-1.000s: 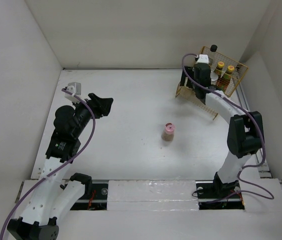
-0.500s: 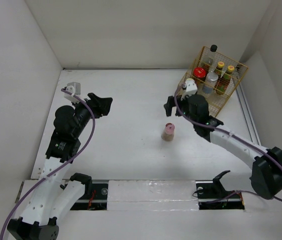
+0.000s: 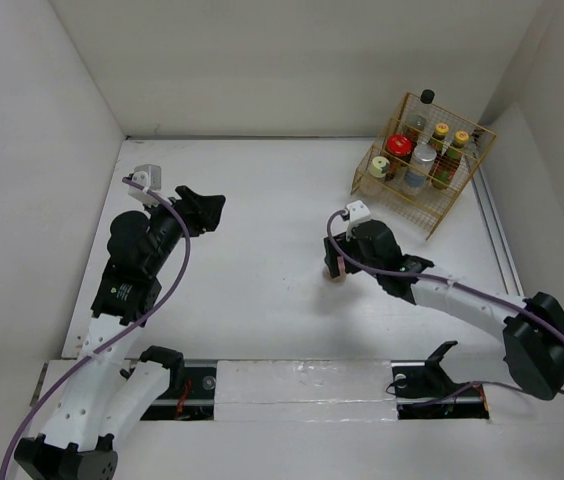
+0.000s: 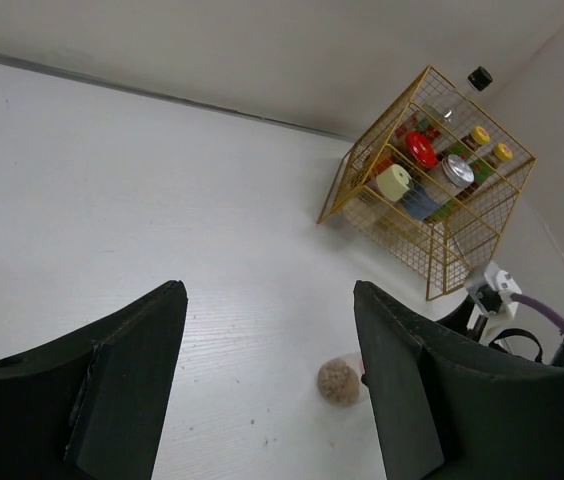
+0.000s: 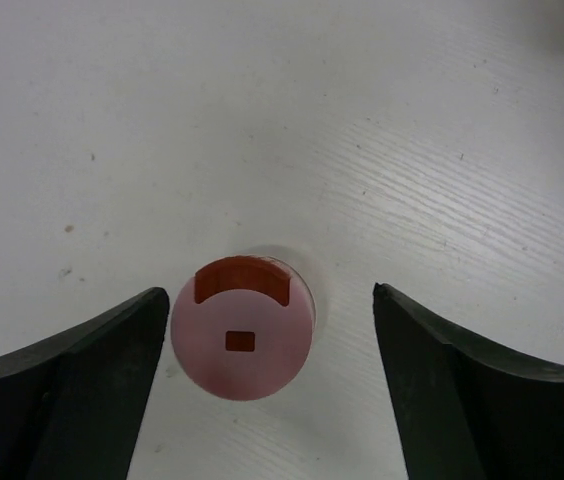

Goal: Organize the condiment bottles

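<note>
A small bottle with a pink cap stands upright on the white table, alone near the middle; it also shows in the top view and the left wrist view. My right gripper is open right above it, one finger on each side of the cap, not touching; in the top view it covers most of the bottle. Several other bottles stand in the yellow wire basket: red cap, silver cap, cream cap, two yellow caps, black cap. My left gripper is open and empty at the left.
The basket stands at the far right corner against the white walls. White walls close in the table at the left, back and right. A metal rail runs along the right edge.
My right arm has swung from the basket down and left to the pink-capped bottle, with its open jaws over it. The left arm has not moved.
</note>
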You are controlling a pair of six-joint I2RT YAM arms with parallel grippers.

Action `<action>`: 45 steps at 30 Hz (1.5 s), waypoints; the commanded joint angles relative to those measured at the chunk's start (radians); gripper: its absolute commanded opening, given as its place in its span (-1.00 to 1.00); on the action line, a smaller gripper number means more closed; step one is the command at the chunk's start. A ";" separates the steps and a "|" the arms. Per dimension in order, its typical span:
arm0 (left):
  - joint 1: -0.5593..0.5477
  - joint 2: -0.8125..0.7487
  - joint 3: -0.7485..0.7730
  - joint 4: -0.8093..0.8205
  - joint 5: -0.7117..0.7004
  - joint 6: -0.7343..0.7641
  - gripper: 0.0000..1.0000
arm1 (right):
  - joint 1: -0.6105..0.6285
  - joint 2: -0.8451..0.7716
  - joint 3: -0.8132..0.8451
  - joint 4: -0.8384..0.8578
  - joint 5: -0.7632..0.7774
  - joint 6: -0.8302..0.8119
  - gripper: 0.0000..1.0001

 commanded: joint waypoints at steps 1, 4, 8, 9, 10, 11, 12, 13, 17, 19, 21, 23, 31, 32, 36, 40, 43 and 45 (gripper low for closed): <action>-0.003 -0.016 0.007 0.041 0.016 0.004 0.27 | 0.006 0.043 0.037 0.085 0.050 -0.010 0.64; -0.003 -0.016 0.007 0.041 0.005 0.004 0.27 | 0.006 0.053 0.077 0.096 0.059 -0.010 0.05; -0.003 -0.016 0.007 0.041 0.005 0.004 0.27 | -0.003 -0.014 0.143 0.076 0.117 -0.033 -0.25; -0.003 -0.016 0.007 0.041 0.005 0.004 0.27 | -0.012 -0.033 0.161 0.062 0.174 -0.033 -0.28; -0.003 -0.016 0.007 0.041 0.014 0.004 0.27 | -0.048 -0.051 0.181 0.048 0.200 -0.042 -0.31; -0.003 -0.016 0.007 0.041 0.014 0.004 0.27 | -0.078 -0.080 0.216 0.037 0.216 -0.051 -0.31; -0.003 -0.016 0.007 0.041 0.014 0.004 0.27 | -0.111 -0.081 0.233 0.037 0.216 -0.051 -0.31; -0.003 -0.016 0.007 0.041 0.014 0.004 0.27 | -0.148 -0.081 0.253 0.037 0.167 -0.071 -0.31; -0.003 -0.016 0.007 0.032 -0.008 0.004 0.27 | -0.326 -0.036 0.364 -0.039 0.134 -0.073 -0.31; -0.003 -0.016 0.007 0.032 -0.009 0.004 0.27 | -0.365 -0.036 0.364 -0.039 0.145 -0.063 -0.31; -0.003 -0.016 0.007 0.032 0.002 0.004 0.27 | -0.432 -0.036 0.364 -0.039 0.145 -0.063 -0.31; -0.003 -0.016 0.007 0.032 0.002 0.004 0.27 | -0.483 -0.047 0.373 -0.039 0.113 -0.063 -0.31; -0.003 0.007 0.007 0.032 0.002 0.004 0.27 | -0.671 0.011 0.362 0.005 -0.002 -0.042 -0.31; -0.003 0.007 0.007 0.032 0.002 0.004 0.27 | -0.672 0.040 0.362 0.019 -0.017 -0.042 -0.31; -0.003 0.007 0.007 0.032 0.011 0.004 0.27 | -0.681 0.093 0.373 0.019 -0.016 -0.042 -0.31; -0.003 0.007 0.007 0.032 0.013 0.004 0.27 | -0.690 0.117 0.355 0.010 0.006 -0.042 -0.31; -0.013 0.007 0.007 0.032 0.013 0.004 0.30 | -0.690 0.139 0.333 0.010 0.047 -0.042 -0.29; -0.013 0.007 0.007 0.032 0.013 0.004 0.30 | -0.690 0.166 0.333 0.010 0.069 -0.033 -0.25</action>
